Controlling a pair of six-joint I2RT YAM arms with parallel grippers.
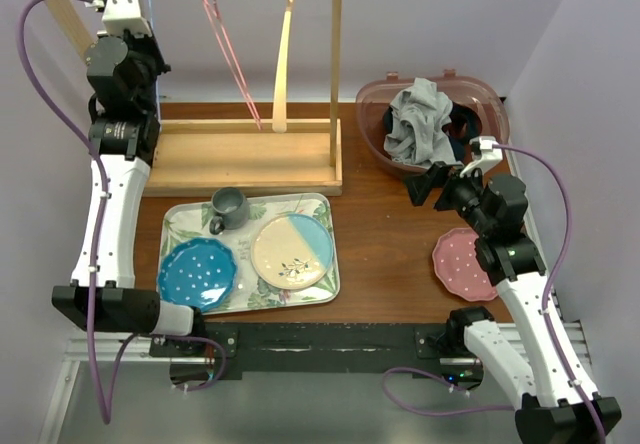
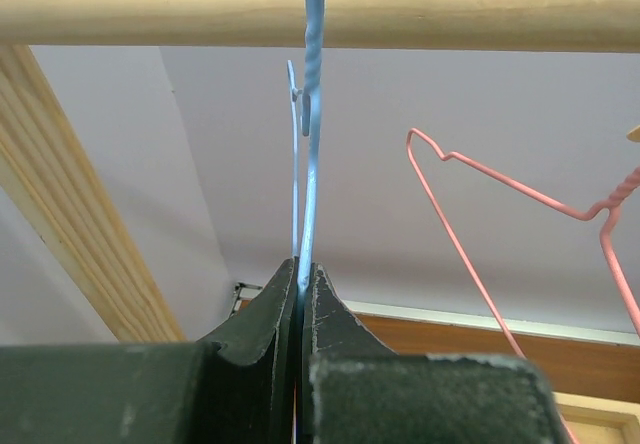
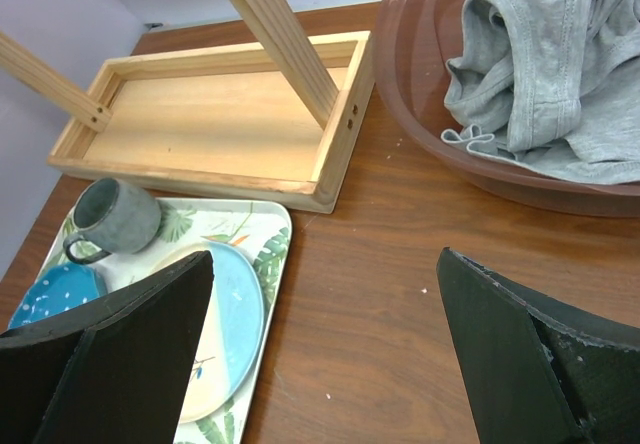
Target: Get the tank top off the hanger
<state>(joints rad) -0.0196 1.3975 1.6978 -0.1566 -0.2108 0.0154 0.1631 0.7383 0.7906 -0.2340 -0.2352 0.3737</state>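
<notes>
Left gripper [image 2: 302,276] clamped on thin blue wire hanger [image 2: 311,164] under round wooden rail [image 2: 450,4]. Right gripper [image 3: 325,259] jaws wide apart above brown wood table [image 3: 380,294]. Crumpled grey tank top [image 3: 560,74] in translucent brown plastic basin [image 3: 415,84], possibly over dark cloth [image 1: 462,119].

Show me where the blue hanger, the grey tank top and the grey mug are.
blue hanger [image 2: 309,184], left wrist view, on the straight wire below the twist.
grey tank top [image 3: 560,74], right wrist view, on the middle of the crumpled cloth.
grey mug [image 3: 112,214], right wrist view, on its side.
</notes>
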